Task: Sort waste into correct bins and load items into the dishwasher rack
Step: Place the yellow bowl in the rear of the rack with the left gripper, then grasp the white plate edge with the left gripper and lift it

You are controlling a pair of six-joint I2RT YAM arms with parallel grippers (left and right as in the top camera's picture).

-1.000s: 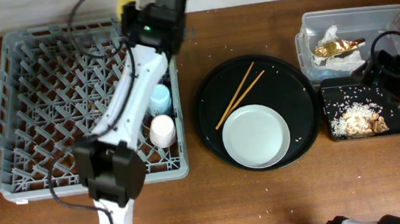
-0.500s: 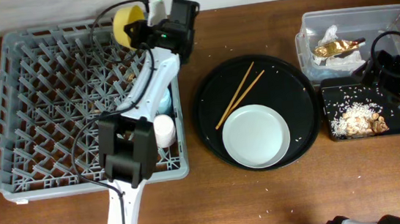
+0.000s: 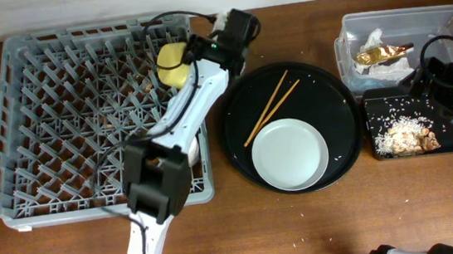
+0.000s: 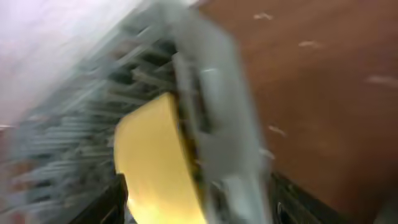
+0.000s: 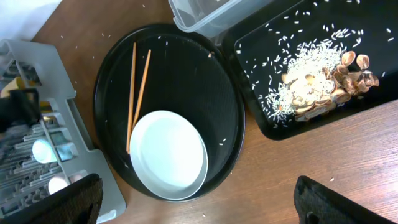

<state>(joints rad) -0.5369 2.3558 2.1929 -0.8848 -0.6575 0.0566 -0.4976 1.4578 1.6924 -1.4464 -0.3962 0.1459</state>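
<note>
The yellow bowl point(image 3: 172, 65) stands on edge at the back right corner of the grey dishwasher rack point(image 3: 42, 120). My left gripper point(image 3: 191, 57) is right at it. The blurred left wrist view shows the bowl point(image 4: 155, 162) and the rack's wall between widely parted jaws. On the round black tray point(image 3: 332, 100) lie the pale plate point(image 3: 289, 154) and the chopsticks point(image 3: 273, 106). My right gripper point(image 5: 199, 205) hangs open and empty over the table's right side. Both also show in the right wrist view: the plate point(image 5: 168, 152) and the chopsticks point(image 5: 137, 87).
At the back right, the clear tub point(image 3: 441, 23) holds the napkin and gold wrapper point(image 3: 382, 52). In front of it, the shallow black tray point(image 3: 375, 108) holds rice and beige scraps point(image 3: 407, 136). Two small pale cups point(image 5: 43, 149) sit in the rack's near right part.
The left arm has swung right and carried the yellow bowl from the rack's back edge down into its back right corner. Its jaws have parted. The right arm has not moved.
</note>
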